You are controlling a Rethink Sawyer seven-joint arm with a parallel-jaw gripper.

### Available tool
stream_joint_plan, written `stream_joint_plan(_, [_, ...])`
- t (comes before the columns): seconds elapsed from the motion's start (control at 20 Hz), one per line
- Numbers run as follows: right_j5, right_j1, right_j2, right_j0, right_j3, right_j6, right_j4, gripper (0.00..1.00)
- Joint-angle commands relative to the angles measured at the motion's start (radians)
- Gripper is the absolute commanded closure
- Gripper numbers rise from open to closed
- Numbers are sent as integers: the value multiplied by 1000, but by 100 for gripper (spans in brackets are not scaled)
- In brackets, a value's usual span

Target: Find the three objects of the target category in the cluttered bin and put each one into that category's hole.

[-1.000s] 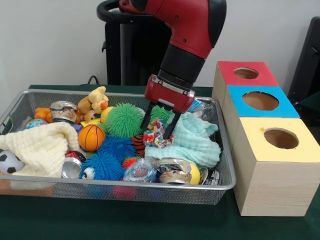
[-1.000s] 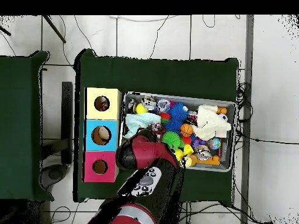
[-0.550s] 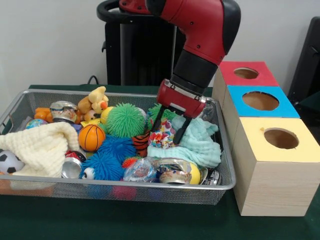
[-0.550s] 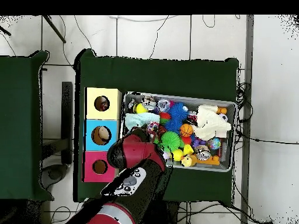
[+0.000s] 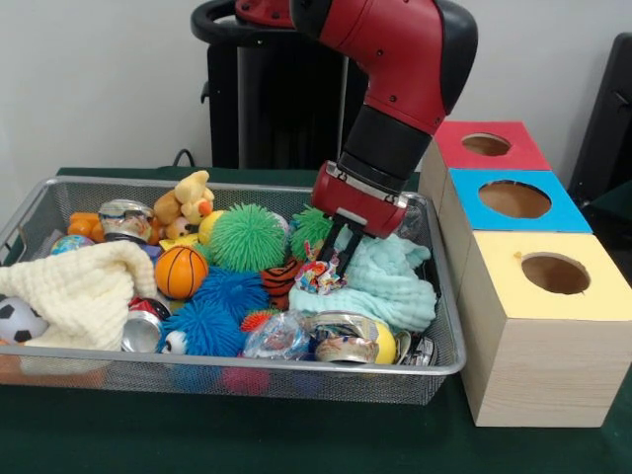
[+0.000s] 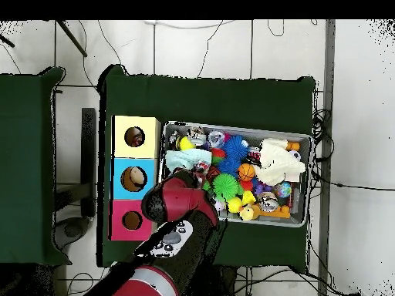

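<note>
My gripper reaches down into the wire bin at its right middle. Its fingers are drawn together on a small multicoloured patterned toy, which rests against the mint cloth. To the right of the bin stand three wooden boxes, each with a round hole: red top, blue top and yellow top. In the overhead view the red arm hides the gripper; the multicoloured toy shows just past it.
The bin also holds a green spiky ball, a basketball toy, blue spiky balls, crushed cans, a yellow plush, a soccer ball and a cream cloth.
The gripper moved slightly to the right, then its fingers went from spread around the multicoloured toy to closed on it.
</note>
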Motion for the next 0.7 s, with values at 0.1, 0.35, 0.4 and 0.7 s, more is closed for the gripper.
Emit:
stream_joint_plan(0.1, [-17,47,110,-50,5,181,40,100])
stream_joint_plan(0.35, [-3,28,103,-58,3,167,30,100])
stream_joint_plan(0.4, [28,1,99,-64,2,154,26,100])
stream_joint_plan(0.7, [391,-207,65,-106,-123,25,15,100])
